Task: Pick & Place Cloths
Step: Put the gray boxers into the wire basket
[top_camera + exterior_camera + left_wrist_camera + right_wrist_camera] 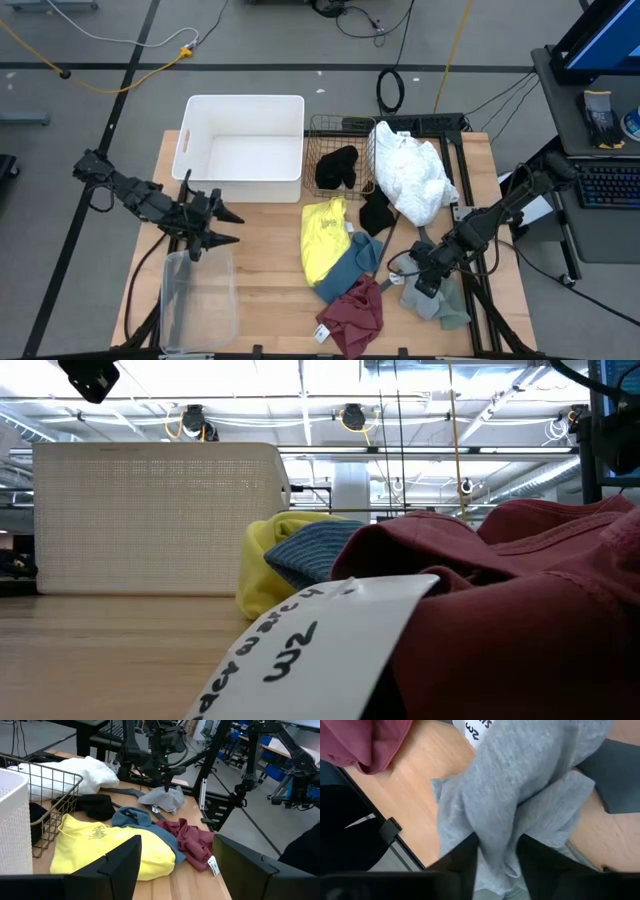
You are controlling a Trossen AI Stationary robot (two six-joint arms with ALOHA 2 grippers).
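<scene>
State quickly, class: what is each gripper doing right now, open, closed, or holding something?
Left gripper: open, empty, above the clear bin.
Right gripper: fingers part open, closing on a fold of the grey cloth at the table's right edge.
</scene>
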